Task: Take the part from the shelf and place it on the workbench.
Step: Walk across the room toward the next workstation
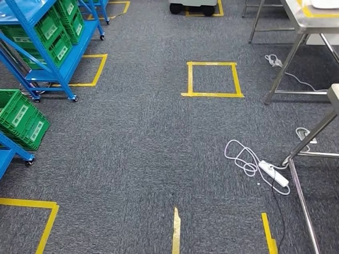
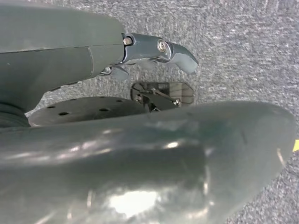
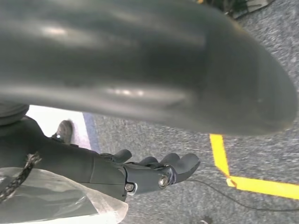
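Both arms hang over the grey carpet [image 1: 132,159]. The left hand [image 2: 105,56] holds nothing, its dark fingers [image 2: 155,46] stretched out straight and well apart from the thick thumb. The right hand [image 3: 116,172] also holds nothing, its fingers [image 3: 176,165] loosely extended with a slight curl, above a yellow tape line [image 3: 264,186].

Nearest in the head view, a short yellow tape strip [image 1: 176,233] lies at six o'clock, another strip [image 1: 269,235] at five o'clock and a taped corner [image 1: 44,214] at seven o'clock. A white power strip [image 1: 273,173] lies on the carpet at four o'clock, with a coiled white cable [image 1: 240,156] just beside it and touching the foot of a steel table leg [image 1: 310,137].

At nine o'clock, stacked green crates [image 1: 21,119] sit at the edge of the picture. A square of yellow tape [image 1: 212,79] marks the carpet at twelve o'clock.

Farther off, at ten to eleven o'clock, the blue shelf [image 1: 60,47] stands on castors, with more green bins [image 1: 60,32] on its tiers. The part cannot be made out from here; what the bins contain is not visible. At one o'clock the workbench's steel tabletop [image 1: 303,16] runs along the far right, edged with yellow tape, well apart from the shelf. At twelve o'clock, at the far edge, the wheels of a white cart [image 1: 192,6] rest on the carpet.
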Tool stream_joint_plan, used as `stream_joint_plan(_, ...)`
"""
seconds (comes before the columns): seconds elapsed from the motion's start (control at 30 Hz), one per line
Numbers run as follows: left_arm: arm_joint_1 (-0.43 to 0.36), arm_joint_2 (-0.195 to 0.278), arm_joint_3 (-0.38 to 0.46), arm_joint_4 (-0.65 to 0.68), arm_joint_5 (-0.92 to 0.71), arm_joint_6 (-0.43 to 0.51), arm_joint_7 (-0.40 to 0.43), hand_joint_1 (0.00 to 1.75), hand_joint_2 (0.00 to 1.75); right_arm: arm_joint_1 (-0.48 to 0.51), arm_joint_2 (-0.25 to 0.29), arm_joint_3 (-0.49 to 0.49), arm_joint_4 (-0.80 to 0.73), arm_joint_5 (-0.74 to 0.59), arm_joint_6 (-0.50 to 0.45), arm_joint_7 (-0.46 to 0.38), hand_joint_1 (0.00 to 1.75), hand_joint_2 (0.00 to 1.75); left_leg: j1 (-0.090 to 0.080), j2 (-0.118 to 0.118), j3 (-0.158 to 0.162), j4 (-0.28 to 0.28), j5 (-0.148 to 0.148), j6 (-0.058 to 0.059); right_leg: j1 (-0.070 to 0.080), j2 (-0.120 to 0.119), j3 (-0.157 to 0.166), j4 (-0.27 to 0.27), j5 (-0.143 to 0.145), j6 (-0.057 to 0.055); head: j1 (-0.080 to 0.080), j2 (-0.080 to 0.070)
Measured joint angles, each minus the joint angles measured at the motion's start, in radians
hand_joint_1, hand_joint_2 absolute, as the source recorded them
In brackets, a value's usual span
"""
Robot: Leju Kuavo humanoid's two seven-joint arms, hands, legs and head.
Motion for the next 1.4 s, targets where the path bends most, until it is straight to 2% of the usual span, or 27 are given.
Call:
stream_joint_plan(0.07,0.000,0.000,0.000,0.000,0.000,0.000,0.000,0.00,0.00,-0.001,0.000,0.000,0.000,0.000,0.000,0.000,0.00,0.00,0.004,0.000,-0.070,0.133,-0.047,-0.006,0.002,-0.002,0.003,0.000,-0.004,-0.005,-0.001,0.000)
stream_joint_plan(0.1,0.001,0.000,0.000,0.000,0.000,0.000,0.000,0.00,0.00,-0.001,0.000,0.000,0.000,0.000,0.000,0.000,0.00,0.00,0.005,0.000,-0.092,0.167,-0.047,-0.006,0.003,-0.002,0.005,0.000,-0.005,-0.006,-0.002,0.000)
stream_joint_plan(0.13,0.002,0.000,0.000,0.000,0.000,0.000,0.001,0.00,0.00,0.000,0.000,0.000,0.000,0.001,0.000,0.000,0.00,0.00,0.005,0.000,-0.095,0.160,-0.025,-0.005,0.003,-0.001,0.008,0.000,-0.007,-0.007,-0.001,0.000)
stream_joint_plan(0.2,0.003,0.000,0.000,0.000,-0.001,0.001,0.001,0.00,0.00,0.000,0.000,0.000,0.000,0.001,0.001,-0.001,0.00,0.00,0.004,0.000,-0.055,0.047,0.059,0.003,0.004,0.001,0.015,0.000,-0.011,-0.005,-0.002,0.000)
stream_joint_plan(0.27,0.001,0.000,0.000,0.000,-0.002,-0.001,0.001,0.00,0.00,-0.001,0.001,0.000,0.000,0.002,0.003,-0.002,0.00,0.00,0.000,0.001,-0.009,-0.070,0.109,0.013,0.007,0.001,0.018,0.000,-0.015,0.001,-0.002,0.000)
stream_joint_plan(0.37,0.002,0.000,0.001,0.000,0.003,-0.030,-0.006,0.00,0.00,0.000,0.002,0.000,0.000,0.006,0.008,-0.005,0.00,0.00,-0.005,-0.001,0.007,-0.123,0.096,0.031,0.006,-0.003,0.013,0.012,-0.004,0.021,-0.001,0.000)
stream_joint_plan(0.43,0.008,0.000,0.004,0.000,0.008,-0.050,-0.011,0.00,0.00,0.001,0.002,0.000,0.000,0.008,0.010,-0.007,0.00,0.00,-0.002,-0.003,0.021,-0.135,0.092,0.048,0.004,-0.004,-0.001,0.049,-0.008,0.033,0.002,0.000)
stream_joint_plan(0.5,0.009,-0.001,0.008,0.000,0.006,-0.039,-0.009,0.00,0.00,0.000,0.002,0.000,0.000,0.010,0.010,-0.009,0.00,0.00,-0.001,0.000,0.034,-0.137,0.099,0.057,0.003,-0.002,-0.045,0.131,-0.059,0.039,0.007,0.000)
stream_joint_plan(0.57,0.006,-0.002,0.011,0.000,0.000,-0.014,-0.003,0.00,0.00,-0.001,0.002,0.000,0.000,0.011,0.010,-0.009,0.00,0.00,-0.001,0.001,0.039,-0.136,0.101,0.058,0.002,0.000,-0.109,0.241,-0.116,0.045,0.008,0.000)
stream_joint_plan(0.6,0.006,-0.003,0.013,0.000,-0.002,-0.006,0.000,0.00,0.00,0.000,0.002,0.000,0.000,0.011,0.010,-0.009,0.00,0.00,-0.001,0.001,0.040,-0.135,0.099,0.057,0.002,0.000,-0.131,0.272,-0.123,0.047,0.009,0.000)
stream_joint_plan(0.63,0.006,-0.003,0.015,0.000,-0.003,-0.002,0.001,0.00,0.00,0.001,0.002,0.000,0.000,0.011,0.010,-0.008,0.00,0.00,0.000,0.001,0.043,-0.135,0.096,0.054,0.001,0.000,-0.137,0.269,-0.110,0.049,0.009,0.000)
stream_joint_plan(0.67,0.007,-0.003,0.017,0.000,-0.003,0.001,0.003,0.00,0.00,0.002,0.002,0.000,0.000,0.011,0.010,-0.008,0.00,0.00,0.001,0.000,0.047,-0.135,0.092,0.050,0.000,0.000,-0.125,0.230,-0.076,0.051,0.009,0.000)
stream_joint_plan(0.7,0.008,-0.004,0.018,0.000,-0.003,0.001,0.003,0.00,0.00,0.003,0.002,0.000,-0.001,0.011,0.010,-0.008,0.00,0.00,0.002,0.000,0.053,-0.134,0.086,0.046,-0.001,-0.001,-0.099,0.164,-0.032,0.053,0.009,0.000)
stream_joint_plan(0.73,0.008,-0.004,0.019,0.000,-0.003,0.002,0.004,0.00,0.00,0.003,0.002,0.000,-0.001,0.011,0.010,-0.008,0.00,0.00,0.003,0.000,0.059,-0.133,0.081,0.040,-0.001,0.000,-0.074,0.102,-0.004,0.054,0.010,0.000)
stream_joint_plan(0.77,0.006,-0.004,0.019,0.000,-0.003,0.002,0.004,0.00,0.00,0.002,0.002,0.000,-0.001,0.011,0.010,-0.008,0.00,0.00,0.003,0.000,0.061,-0.131,0.075,0.034,0.000,-0.001,-0.055,0.052,0.006,0.048,0.011,0.000)
stream_joint_plan(0.87,0.002,-0.004,0.022,0.000,-0.003,0.002,0.004,0.00,0.00,0.002,0.002,0.000,-0.001,0.011,0.010,-0.007,0.00,0.00,0.000,0.001,0.062,-0.123,0.062,0.019,0.003,-0.002,-0.036,0.016,0.003,0.019,0.012,0.000)
stream_joint_plan(0.93,0.002,-0.004,0.024,0.000,-0.002,0.002,0.005,0.00,0.00,0.005,0.002,0.000,-0.001,0.012,0.010,-0.006,0.00,0.00,0.001,0.001,0.060,-0.104,0.052,0.011,0.001,-0.002,-0.026,0.014,0.009,0.010,0.010,0.000)
stream_joint_plan(1.0,0.002,-0.004,0.025,0.000,0.000,0.002,0.008,0.00,0.00,0.003,0.002,0.000,-0.001,0.013,0.010,-0.006,0.00,0.00,0.004,0.001,0.022,-0.023,0.014,-0.001,0.001,-0.003,-0.018,0.010,0.008,0.003,0.008,0.000)
stream_joint_plan(1.07,0.001,-0.004,0.026,0.000,0.000,0.003,0.011,0.00,0.00,0.001,0.002,0.000,-0.001,0.015,0.010,-0.005,0.00,0.00,0.005,0.001,-0.047,0.101,-0.044,-0.008,0.003,-0.003,-0.015,0.010,0.003,-0.003,0.008,0.000)
stream_joint_plan(1.1,0.001,-0.004,0.026,0.000,-0.001,0.004,0.014,0.00,0.00,0.001,0.002,0.000,-0.001,0.016,0.010,-0.005,0.00,0.00,0.005,0.001,-0.074,0.144,-0.058,-0.008,0.004,-0.002,-0.013,0.010,0.001,-0.005,0.008,0.000)
stream_joint_plan(1.13,0.002,-0.004,0.026,0.000,-0.001,0.005,0.017,0.00,0.00,0.001,0.002,0.000,-0.001,0.017,0.010,-0.004,0.00,0.00,0.005,0.001,-0.087,0.157,-0.051,-0.005,0.006,-0.002,-0.010,0.010,-0.001,-0.007,0.008,0.000)
stream_joint_plan(1.17,0.002,-0.004,0.026,0.000,-0.002,0.006,0.019,0.00,0.00,0.001,0.002,0.000,-0.001,0.017,0.010,-0.004,0.00,0.00,0.005,0.001,-0.084,0.132,-0.024,-0.001,0.008,-0.001,-0.006,0.010,-0.004,-0.008,0.008,0.000)
stream_joint_plan(1.23,0.002,-0.004,0.026,0.000,-0.003,0.007,0.021,0.00,0.00,0.001,0.002,0.000,-0.001,0.018,0.010,-0.003,0.00,0.00,0.000,0.001,-0.042,0.011,0.061,0.013,0.010,0.001,0.002,0.009,-0.008,-0.008,0.008,0.000)
stream_joint_plan(1.27,0.001,-0.004,0.026,0.000,-0.003,0.007,0.022,0.00,0.00,0.001,0.003,0.000,-0.001,0.018,0.011,-0.003,0.00,0.00,-0.004,0.001,-0.023,-0.043,0.081,0.021,0.011,0.001,0.005,0.009,-0.009,-0.006,0.008,0.000)
stream_joint_plan(1.3,0.000,-0.004,0.026,0.000,-0.003,0.008,0.022,0.00,0.00,0.000,0.003,0.000,-0.001,0.018,0.011,-0.003,0.00,0.00,-0.008,0.001,-0.011,-0.080,0.091,0.028,0.012,0.000,0.005,0.009,-0.011,-0.004,0.008,0.000)
stream_joint_plan(1.37,0.000,-0.003,0.026,0.000,-0.003,0.009,0.022,0.00,0.00,0.000,0.004,0.000,-0.001,0.018,0.012,-0.004,0.00,0.00,-0.014,0.000,-0.007,-0.102,0.090,0.036,0.012,-0.001,0.005,0.008,-0.013,0.004,0.006,0.000)
stream_joint_plan(1.4,0.001,-0.003,0.026,0.000,-0.003,0.009,0.022,0.00,0.00,-0.001,0.004,0.000,-0.001,0.018,0.012,-0.004,0.00,0.00,-0.011,0.000,-0.003,-0.111,0.103,0.038,0.012,-0.001,0.004,0.009,-0.015,0.009,0.006,0.000)
